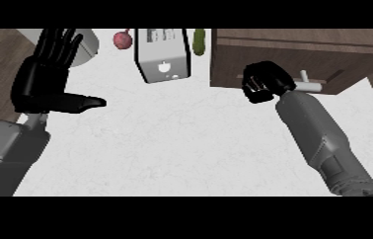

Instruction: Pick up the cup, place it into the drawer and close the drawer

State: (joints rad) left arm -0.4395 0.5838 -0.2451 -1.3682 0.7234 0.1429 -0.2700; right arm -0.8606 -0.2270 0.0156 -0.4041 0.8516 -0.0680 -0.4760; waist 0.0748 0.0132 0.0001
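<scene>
The wooden drawer (291,55) juts out from the upper right, its brown wooden top showing from above. A white handle (313,86) sticks out of its front panel. My right hand (264,82) is curled into a fist against the front panel's left part, just left of the handle. Nothing shows between its fingers. No cup is plainly visible; the drawer's inside does not show. My left hand (44,80) rests open at the left edge, fingers up and thumb pointing right.
A grey box-shaped appliance (164,58) stands at the back middle, with a red vegetable (122,39) to its left and a green cucumber (199,40) to its right. A pale rounded object (91,48) sits partly behind my left fingers. The white counter (175,144) spreads in front.
</scene>
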